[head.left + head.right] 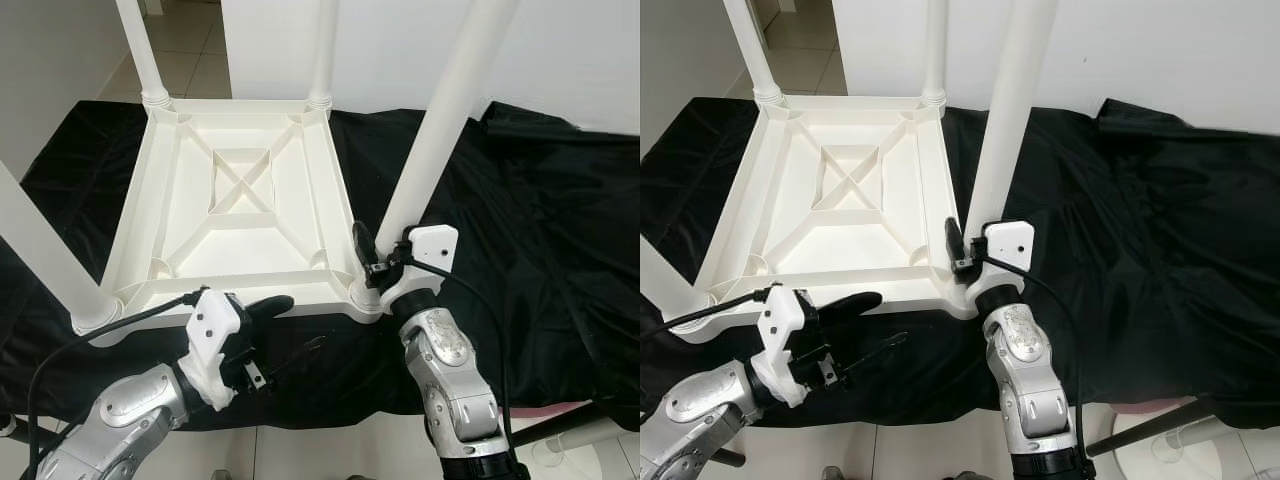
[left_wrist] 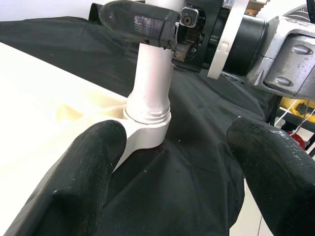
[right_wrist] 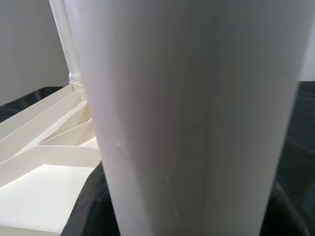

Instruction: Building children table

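Note:
A white plastic children's table point(image 1: 250, 282) lies upside down on a black cloth point(image 1: 520, 220), its ribbed underside facing up. All of its legs stand upright in the corner sockets. My right gripper point(image 1: 385, 250) is shut on the near-right leg point(image 1: 440, 120) just above its socket; one black finger point(image 2: 138, 22) wraps across the leg. That leg point(image 3: 197, 118) is very close in the right wrist view. My left gripper point(image 1: 290, 330) hovers open over the cloth by the table's front edge, left of that socket point(image 2: 147, 118), with nothing between its fingers.
The near-left leg point(image 1: 40, 255) rises beside my left arm. The two far legs point(image 1: 140, 50) point(image 1: 322, 50) stand near a white wall. The cloth is rumpled to the right. Below the front edge are tiled floor and a dark rod point(image 1: 570, 425).

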Tool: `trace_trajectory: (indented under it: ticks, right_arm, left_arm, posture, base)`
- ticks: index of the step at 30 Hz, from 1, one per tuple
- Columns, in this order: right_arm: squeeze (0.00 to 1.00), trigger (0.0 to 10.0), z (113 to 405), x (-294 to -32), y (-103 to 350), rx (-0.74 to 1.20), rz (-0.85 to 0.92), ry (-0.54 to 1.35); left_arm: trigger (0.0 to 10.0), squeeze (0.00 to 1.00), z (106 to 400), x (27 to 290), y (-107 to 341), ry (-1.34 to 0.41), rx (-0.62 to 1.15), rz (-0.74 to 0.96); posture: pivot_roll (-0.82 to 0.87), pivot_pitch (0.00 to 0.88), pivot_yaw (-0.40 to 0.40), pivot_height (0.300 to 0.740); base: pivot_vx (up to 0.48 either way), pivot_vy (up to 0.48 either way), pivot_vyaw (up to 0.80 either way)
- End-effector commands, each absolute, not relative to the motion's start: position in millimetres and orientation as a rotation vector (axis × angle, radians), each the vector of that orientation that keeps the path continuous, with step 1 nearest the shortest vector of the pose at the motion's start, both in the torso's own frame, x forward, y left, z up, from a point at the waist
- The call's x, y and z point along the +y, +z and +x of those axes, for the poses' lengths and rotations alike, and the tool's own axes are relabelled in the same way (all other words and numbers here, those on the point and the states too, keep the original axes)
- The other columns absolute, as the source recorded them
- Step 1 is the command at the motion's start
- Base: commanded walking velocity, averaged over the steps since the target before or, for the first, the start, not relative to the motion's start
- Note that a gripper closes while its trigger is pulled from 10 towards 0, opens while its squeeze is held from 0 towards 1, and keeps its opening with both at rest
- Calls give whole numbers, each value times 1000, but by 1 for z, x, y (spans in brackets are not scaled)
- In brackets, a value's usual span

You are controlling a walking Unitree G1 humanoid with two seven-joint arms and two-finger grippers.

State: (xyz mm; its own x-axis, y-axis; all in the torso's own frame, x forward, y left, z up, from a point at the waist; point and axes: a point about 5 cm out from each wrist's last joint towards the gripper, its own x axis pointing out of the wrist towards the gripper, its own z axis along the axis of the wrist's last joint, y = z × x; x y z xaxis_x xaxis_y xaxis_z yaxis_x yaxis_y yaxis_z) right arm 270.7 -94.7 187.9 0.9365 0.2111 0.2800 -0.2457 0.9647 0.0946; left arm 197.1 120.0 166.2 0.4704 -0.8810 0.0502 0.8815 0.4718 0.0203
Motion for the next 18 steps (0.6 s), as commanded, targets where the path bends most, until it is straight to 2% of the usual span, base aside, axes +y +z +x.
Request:
trace_trajectory:
  ticks: [1, 12, 18]
  right_arm:
    - [0, 10000, 269, -90, 184, -239, 204, 226]
    - [0, 10000, 270, -91, 179, -196, 295, 211]
    - [0, 10000, 270, -94, 179, -186, 371, 201]
  left_arm:
    - [10000, 0, 192, 117, 162, -1155, -30, -36]
    - [10000, 0, 188, 114, 147, -1152, 58, -100]
    - [10000, 0, 182, 122, 128, -1148, 148, -61]
  posture:
    - [-4, 118, -50, 740]
    - [-5, 123, -50, 740]
    - [-3, 124, -47, 740]
  base:
    - [0, 0, 0]
    - [0, 0, 0]
    - [0, 0, 0]
